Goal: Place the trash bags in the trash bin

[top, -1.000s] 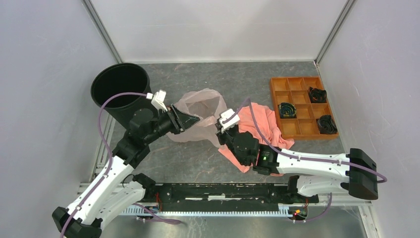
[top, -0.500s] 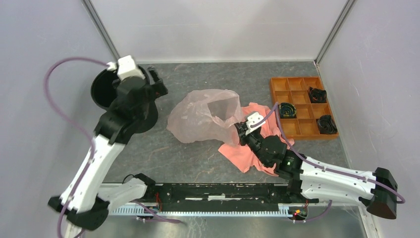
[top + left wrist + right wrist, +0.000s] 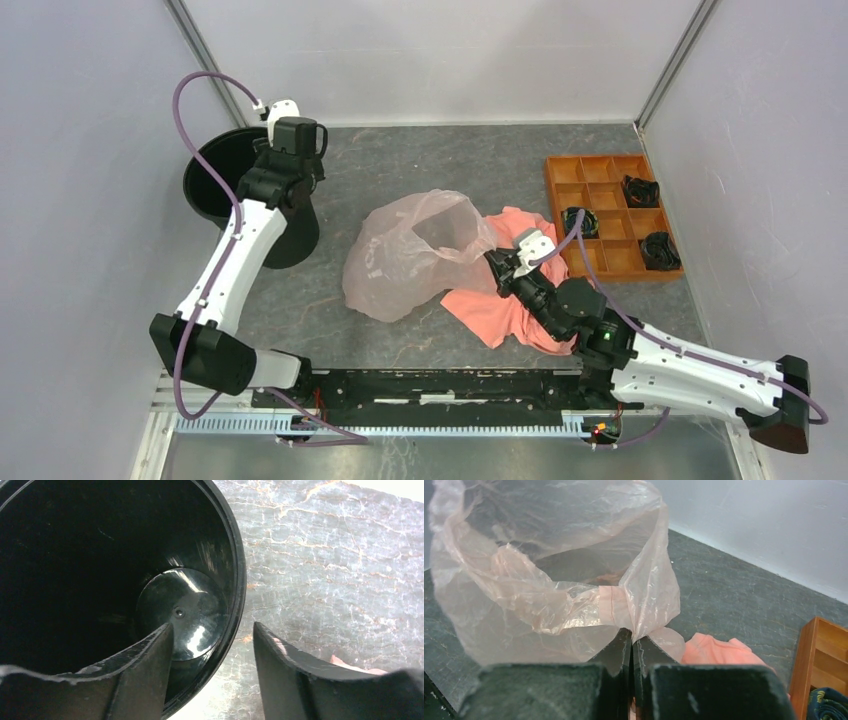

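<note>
The trash bag is a thin, pale pink, translucent sack hanging puffed open above the grey table in the middle. My right gripper is shut on a bunched fold at its right edge; in the right wrist view the plastic fans out from the closed jaws. The black round trash bin stands at the back left. My left gripper hangs over its right rim, open and holding nothing. In the left wrist view that gripper straddles the bin's rim, one finger inside and one outside. The bin's shiny floor is bare.
A coral-orange cloth lies crumpled under my right arm, also visible as the cloth beside the right fingers. An orange compartment tray with three dark rolled items sits at the right. Grey walls enclose the table on three sides.
My left gripper let go of the bag, swung back and left to the bin, and opened over its rim. My right gripper kept its hold and dragged the bag rightward and nearer.
</note>
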`<control>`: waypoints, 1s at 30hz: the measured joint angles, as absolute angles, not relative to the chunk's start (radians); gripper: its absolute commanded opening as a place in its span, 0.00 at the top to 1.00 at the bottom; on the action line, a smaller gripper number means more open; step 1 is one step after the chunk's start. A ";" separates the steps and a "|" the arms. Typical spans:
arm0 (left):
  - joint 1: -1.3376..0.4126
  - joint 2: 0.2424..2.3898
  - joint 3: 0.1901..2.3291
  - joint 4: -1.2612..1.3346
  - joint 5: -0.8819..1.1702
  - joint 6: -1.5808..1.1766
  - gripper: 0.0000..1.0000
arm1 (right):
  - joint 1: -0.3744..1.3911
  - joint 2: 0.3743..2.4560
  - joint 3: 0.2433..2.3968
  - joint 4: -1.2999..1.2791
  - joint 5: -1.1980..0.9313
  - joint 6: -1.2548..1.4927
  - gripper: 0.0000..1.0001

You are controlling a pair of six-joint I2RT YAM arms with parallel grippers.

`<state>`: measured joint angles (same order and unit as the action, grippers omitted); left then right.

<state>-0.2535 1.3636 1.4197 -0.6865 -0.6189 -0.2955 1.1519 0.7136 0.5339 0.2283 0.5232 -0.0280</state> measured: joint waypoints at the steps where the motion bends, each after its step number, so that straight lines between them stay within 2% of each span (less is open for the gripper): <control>1: -0.255 1.362 1.416 -0.679 -0.614 -0.292 0.49 | 1.152 0.703 0.534 0.224 0.523 -0.028 1.00; 4: -0.256 1.353 1.391 -0.663 -0.591 -0.273 0.71 | 1.152 0.677 0.534 0.217 0.524 -0.032 1.00; 6: -0.256 1.345 1.375 -0.651 -0.583 -0.257 0.76 | 1.152 0.661 0.534 0.214 0.524 -0.038 0.99; 10: -0.256 1.316 1.345 -0.638 -0.567 -0.252 0.96 | 1.152 0.652 0.549 0.202 0.531 -0.068 0.99; 16: -0.255 1.217 1.298 -0.667 -0.473 -0.233 0.98 | 1.152 0.655 0.656 0.192 0.550 -0.147 0.99; 25: -0.263 1.113 1.315 -0.718 -0.138 -0.247 0.98 | 1.152 0.721 0.859 0.249 0.609 -0.244 0.99; 30: -0.386 1.110 1.259 -0.685 -0.039 -0.289 0.98 | 1.152 0.861 1.016 0.257 0.693 -0.285 0.99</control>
